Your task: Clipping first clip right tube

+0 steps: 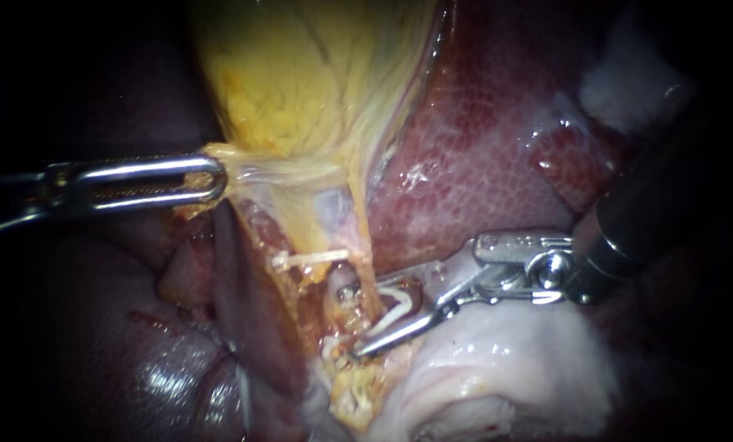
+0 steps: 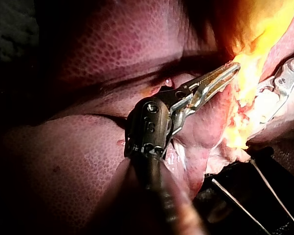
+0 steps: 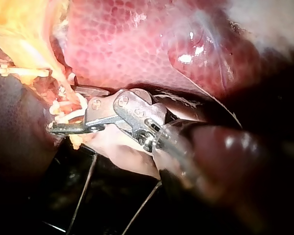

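Right instrument (image 1: pixel 352 321): jaws spread, carrying an open white clip (image 1: pixel 395 304) and straddling the right tube (image 1: pixel 365 260). A second white clip (image 1: pixel 309 259) sits across tissue just beyond the tips. Left instrument (image 1: pixel 211 178) is clamped on the gallbladder (image 1: pixel 301 74) edge, well apart. Liver (image 1: pixel 481 147) lies behind. Two instruments, at least three clips.

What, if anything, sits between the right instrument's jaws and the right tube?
An open white clip. The slender silver right instrument carries a white open clip in its jaws, already straddling the pale thin right tube. The left instrument grips the yellow gallbladder, well apart.
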